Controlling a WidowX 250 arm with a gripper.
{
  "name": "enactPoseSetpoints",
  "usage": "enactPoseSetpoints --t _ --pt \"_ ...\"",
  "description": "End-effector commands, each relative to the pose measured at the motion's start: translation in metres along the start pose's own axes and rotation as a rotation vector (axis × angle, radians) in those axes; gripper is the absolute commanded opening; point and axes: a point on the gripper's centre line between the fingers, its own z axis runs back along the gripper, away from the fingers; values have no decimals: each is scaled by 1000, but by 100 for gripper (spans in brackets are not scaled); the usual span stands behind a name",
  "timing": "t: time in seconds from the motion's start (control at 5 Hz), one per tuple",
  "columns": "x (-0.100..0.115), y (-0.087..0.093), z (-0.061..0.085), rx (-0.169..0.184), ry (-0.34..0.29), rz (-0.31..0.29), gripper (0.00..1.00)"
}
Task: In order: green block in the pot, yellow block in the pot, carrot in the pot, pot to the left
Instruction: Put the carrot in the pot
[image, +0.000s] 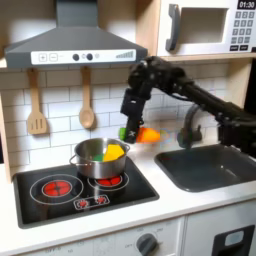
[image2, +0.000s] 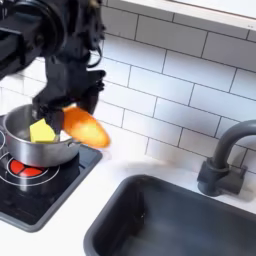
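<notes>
Toy kitchen, items as they stand:

Gripper (image: 135, 128): black, on the end of the arm reaching in from the first exterior view's right, hanging above the counter just right of the stove. Its fingers are clamped on the carrot; in the second exterior view the gripper (image2: 72, 108) sits at upper left with the carrot below it.

Carrot (image: 146, 134): orange, stubby, with a green end toward the first exterior view's left. Held in the air, tilted, beside and above the pot's right rim, not inside it. In the second exterior view the carrot (image2: 86, 128) hangs just right of the pot.

Pot (image: 86, 157): shiny steel saucepan on the stove's near-right burner in the first exterior view; the pot (image2: 52, 152) stands at the second exterior view's left edge, partly behind the gripper.

Yellow block (image: 114, 152): inside the pot, against its right side; the yellow block (image2: 41, 131) shows plainly in the second exterior view.

Green block (image: 97, 151): a green patch inside the pot, left of the yellow block, too small to tell more.

Stove (image: 40, 200): black top, red-ringed burners.

Sink (image: 225, 172): dark basin at the first exterior view's right, with a dark faucet (image2: 222, 160) behind it.

Two wooden utensils (image: 37, 105) hang on the tiled wall, under a grey hood (image: 70, 45); microwave (image: 210, 27) at upper right.
</notes>
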Motion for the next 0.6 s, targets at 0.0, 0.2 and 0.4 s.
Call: enactPoseSetpoints --t 0.0,0.2,0.4 --pt "38 11 -6 56 11 17 0" --pt "55 17 -8 40 -15 80 0" --pt "65 24 -9 32 -30 123 0"
